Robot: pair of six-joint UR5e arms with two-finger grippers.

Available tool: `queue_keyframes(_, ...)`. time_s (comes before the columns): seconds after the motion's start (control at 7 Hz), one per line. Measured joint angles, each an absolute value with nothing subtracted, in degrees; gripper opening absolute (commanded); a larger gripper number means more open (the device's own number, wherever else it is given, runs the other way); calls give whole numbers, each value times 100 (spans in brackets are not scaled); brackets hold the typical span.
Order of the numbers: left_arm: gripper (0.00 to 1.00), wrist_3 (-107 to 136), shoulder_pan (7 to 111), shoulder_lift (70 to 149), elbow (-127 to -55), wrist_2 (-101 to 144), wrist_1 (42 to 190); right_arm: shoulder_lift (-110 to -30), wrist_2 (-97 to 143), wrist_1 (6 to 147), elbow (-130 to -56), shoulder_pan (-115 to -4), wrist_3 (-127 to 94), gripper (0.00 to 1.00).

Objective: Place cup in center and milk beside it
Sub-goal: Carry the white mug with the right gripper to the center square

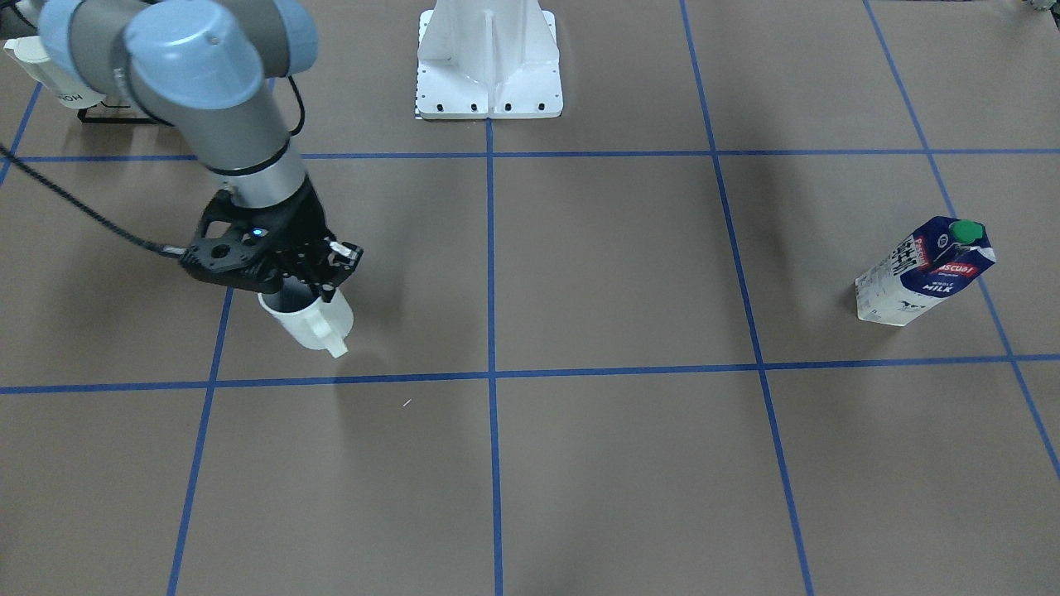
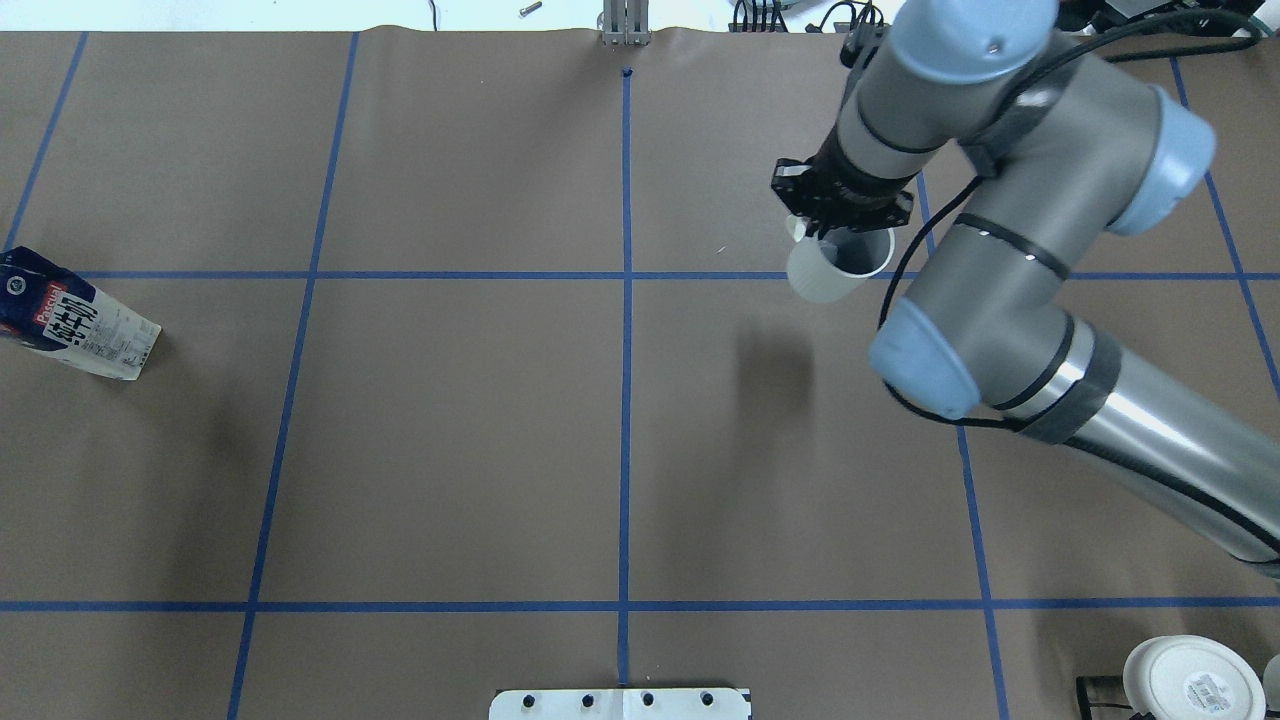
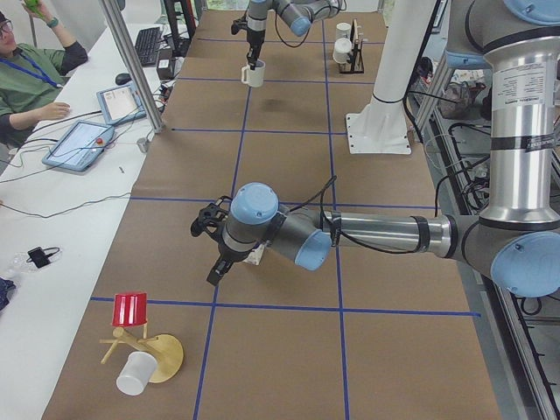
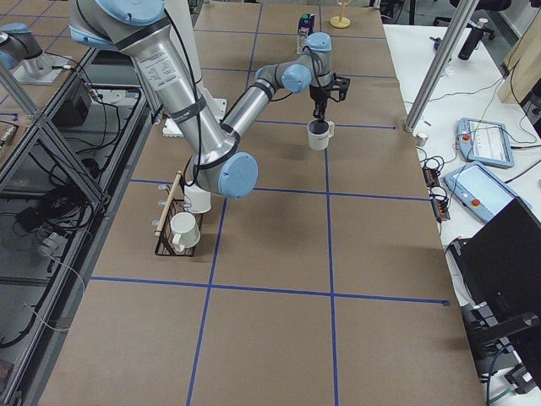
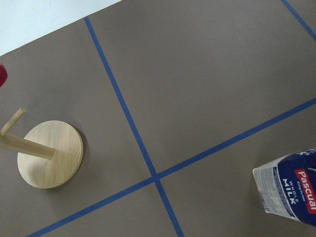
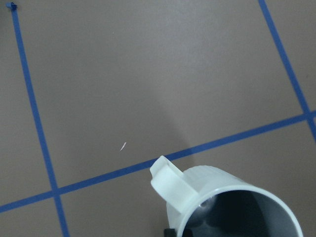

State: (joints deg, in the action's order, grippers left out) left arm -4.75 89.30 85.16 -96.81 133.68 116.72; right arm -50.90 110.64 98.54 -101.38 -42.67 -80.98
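Cup (image 1: 310, 319) hangs aloft at the front-facing frame's left, right gripper (image 1: 315, 285) pinching its rim; we want it level, headed for the center (image 1: 530, 273) mid-frame, lowered gently.

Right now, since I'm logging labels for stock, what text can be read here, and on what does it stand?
"Pascual": red logo on the milk carton.
"WHOLE MILK": white lettering on that carton.
Carton's side print: too small to read.
Sticker on the wide white cup's base: too small.
Black lettering on the racked cup: blurred.
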Motion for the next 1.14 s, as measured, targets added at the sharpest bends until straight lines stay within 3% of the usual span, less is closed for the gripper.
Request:
queue_keyframes(0.43,98,-474,8926,8516,-9610,13368,11677,-3830,10592,10109,-9008,-3247,-11137,0)
queue_keyframes(0.71,98,-480,8923,8517,-9573,13368,11680,-3501,10561,10123,-8513,-2919,-11772,0)
queue_keyframes(1.0,98,-483,8929,8517,-9561,13368,11686,-3449,10531,10123,-8356,-2727,-11860,29)
queue_keyframes(1.14,98,-483,8929,8517,-9557,13368,11687,-3427,10468,10119,-8331,-2698,-11831,99)
